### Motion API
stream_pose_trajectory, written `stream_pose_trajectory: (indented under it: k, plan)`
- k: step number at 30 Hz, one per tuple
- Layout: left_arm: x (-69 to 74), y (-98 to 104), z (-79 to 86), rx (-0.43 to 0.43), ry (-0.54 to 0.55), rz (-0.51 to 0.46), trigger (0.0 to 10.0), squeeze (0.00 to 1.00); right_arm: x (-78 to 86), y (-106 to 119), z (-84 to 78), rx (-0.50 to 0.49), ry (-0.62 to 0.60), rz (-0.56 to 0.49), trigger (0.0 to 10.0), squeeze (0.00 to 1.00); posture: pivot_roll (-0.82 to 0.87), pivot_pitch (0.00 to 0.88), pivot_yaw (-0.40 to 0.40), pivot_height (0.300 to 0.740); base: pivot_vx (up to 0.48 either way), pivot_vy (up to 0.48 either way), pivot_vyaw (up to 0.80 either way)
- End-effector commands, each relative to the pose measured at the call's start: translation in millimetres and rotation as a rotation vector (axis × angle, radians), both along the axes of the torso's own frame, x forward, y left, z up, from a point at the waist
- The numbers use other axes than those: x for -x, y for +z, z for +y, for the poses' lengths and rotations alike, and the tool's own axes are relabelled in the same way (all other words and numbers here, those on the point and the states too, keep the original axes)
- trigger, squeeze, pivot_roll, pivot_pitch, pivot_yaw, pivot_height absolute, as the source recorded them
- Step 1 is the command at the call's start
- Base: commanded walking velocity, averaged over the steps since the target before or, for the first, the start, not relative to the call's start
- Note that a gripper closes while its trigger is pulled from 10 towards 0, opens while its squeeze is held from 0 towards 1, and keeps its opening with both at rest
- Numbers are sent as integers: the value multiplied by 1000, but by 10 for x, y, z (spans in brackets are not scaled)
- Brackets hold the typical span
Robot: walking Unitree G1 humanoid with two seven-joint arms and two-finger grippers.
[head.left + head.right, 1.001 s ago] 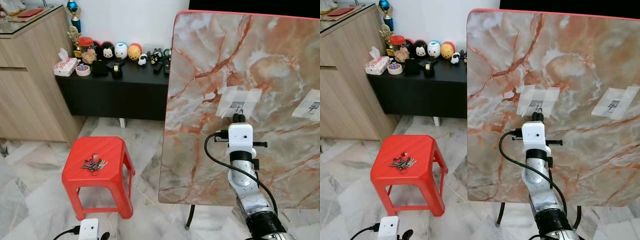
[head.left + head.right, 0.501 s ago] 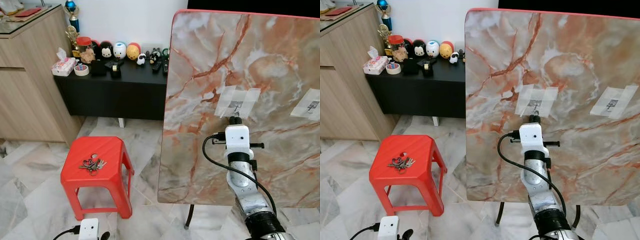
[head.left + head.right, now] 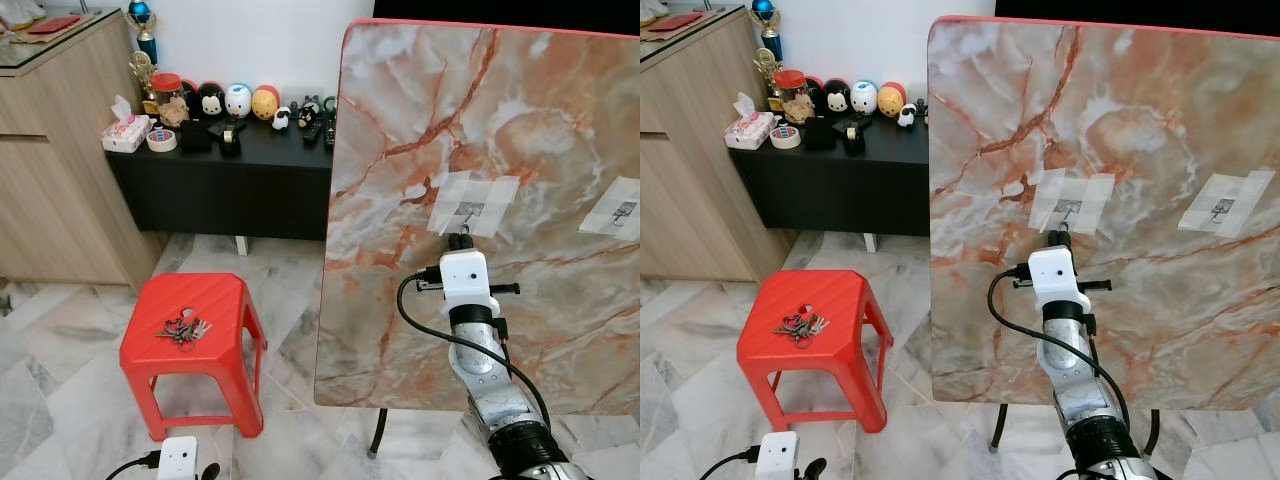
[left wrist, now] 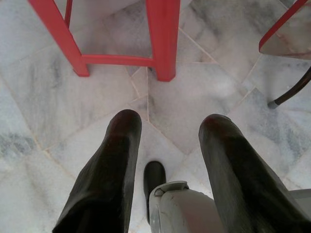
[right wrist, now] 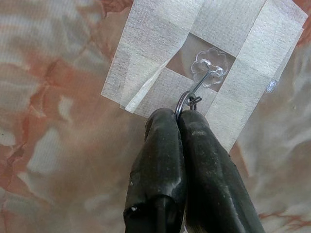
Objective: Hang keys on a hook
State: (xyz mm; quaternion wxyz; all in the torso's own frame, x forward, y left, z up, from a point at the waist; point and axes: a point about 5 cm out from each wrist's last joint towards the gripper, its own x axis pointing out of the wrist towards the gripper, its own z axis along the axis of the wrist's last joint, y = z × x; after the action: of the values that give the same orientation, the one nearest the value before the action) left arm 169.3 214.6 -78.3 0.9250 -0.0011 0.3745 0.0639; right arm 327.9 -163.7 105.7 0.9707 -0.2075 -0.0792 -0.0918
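Note:
A clear plastic hook (image 5: 208, 73) is taped to the upright marble board (image 3: 400, 120). My right gripper (image 5: 181, 114) is raised to the board just below that hook (image 3: 468, 212). Its fingers are shut on a small metal key ring (image 5: 187, 101), which touches the hook's wire tip. A bunch of keys (image 3: 183, 329) lies on the red plastic stool (image 3: 225, 300) to the left. My left gripper (image 4: 167, 131) hangs open over the marble floor near the stool's legs, with nothing between its fingers.
A second taped hook (image 3: 622, 210) sits further right on the board. Behind the stool, a black low cabinet (image 3: 230, 185) carries toys, tape and a tissue box. A wooden cabinet (image 3: 50, 170) stands at the left. The board's dark metal legs (image 3: 378, 435) reach the floor.
My right gripper has shifted slightly to the left under the taped hook. The view has drifted a little. The keys on the stool have not moved.

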Motion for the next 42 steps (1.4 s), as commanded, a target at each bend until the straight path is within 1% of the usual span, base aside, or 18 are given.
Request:
stream_pose_trajectory:
  k: [1, 2, 3, 10, 14, 15, 16, 17, 20, 25, 28, 30, 33, 34, 37, 38, 40, 42]
  plan:
    - [34, -25, -10, -1, -6, 25, 10000, 0, -23, 22, 3, 20, 13, 0, 10000, 165, 43, 0, -77, 740, 0, 0, 0]
    - [35, -26, -13, -1, -6, 25, 10000, 0, -21, 22, 0, 18, 14, 0, 10000, 165, 43, 0, -77, 740, 0, 0, 0]
    - [36, -27, -14, 0, -6, 26, 10000, 0, -19, 21, -1, 10, 16, -2, 10000, 1000, 43, 0, -77, 740, 0, 0, 0]
    - [40, -29, -11, -1, -5, 28, 10000, 0, -9, 15, 11, 5, 21, -2, 10000, 1000, 43, 0, -76, 740, 0, 0, 0]
    - [44, -31, -11, 0, -5, 30, 10000, 0, 2, 35, 22, -4, 26, -23, 10000, 1000, 43, 0, -76, 740, 0, 0, 0]
    - [46, -31, -11, 0, -5, 30, 10000, 0, 4, 44, 18, -5, 24, -31, 10000, 984, 43, 0, -76, 740, 0, 0, 0]
    - [47, -32, -11, 0, -4, 31, 10000, 0, 6, 54, 12, -2, 21, -39, 10000, 910, 43, 0, -76, 740, 0, 0, 0]
    - [49, -33, -12, 0, -4, 31, 10000, 0, 9, 68, 2, -3, 15, -50, 10000, 8, 43, 0, -76, 740, 0, 0, 0]
    - [52, -35, -13, 1, -5, 33, 10000, 0, 18, 115, -28, -13, 1, -86, 10000, 0, 41, 0, -75, 740, 0, 0, 0]
    - [54, -37, -14, 1, -6, 36, 10000, 0, 24, 127, -20, -20, 18, -97, 10000, 0, 40, 0, -75, 740, 0, 0, 0]
    - [59, -40, -13, 2, -4, 38, 10000, 0, 71, 108, 8, -68, 57, -100, 10000, 0, 44, 0, -79, 740, 0, 0, 0]
    - [60, -41, -12, 2, -3, 39, 10000, 0, 88, 91, 12, -79, 66, -95, 10000, 0, 44, 0, -79, 740, 0, 0, 0]
    - [69, -45, -10, 2, -3, 44, 10000, 0, 255, -114, -22, -126, 84, -14, 10000, 0, 42, 0, -82, 740, 0, 0, 0]
    - [70, -45, -9, 2, -3, 44, 10000, 0, 272, -134, -28, -130, 85, -7, 10000, 0, 42, 0, -82, 740, 0, 0, 0]
    - [72, -46, -6, 1, -5, 46, 10000, 0, 381, -299, -88, -145, 65, 64, 10000, 0, 37, 0, -79, 740, 0, 0, 0]
    - [72, -46, -6, 1, -5, 46, 10000, 0, 381, -299, -88, -145, 65, 64, 10000, 0, 37, 0, -79, 740, 0, 0, 0]
    - [71, -46, -3, 0, -7, 47, 10000, 0, 464, -429, -156, -214, 6, 119, 10000, 0, 37, 0, -76, 740, 0, 0, 0]
    - [69, -44, 3, -2, -10, 48, 10000, 0, 566, -616, -160, -269, -15, 198, 10000, 0, 38, 0, -69, 740, 0, 0, 0]
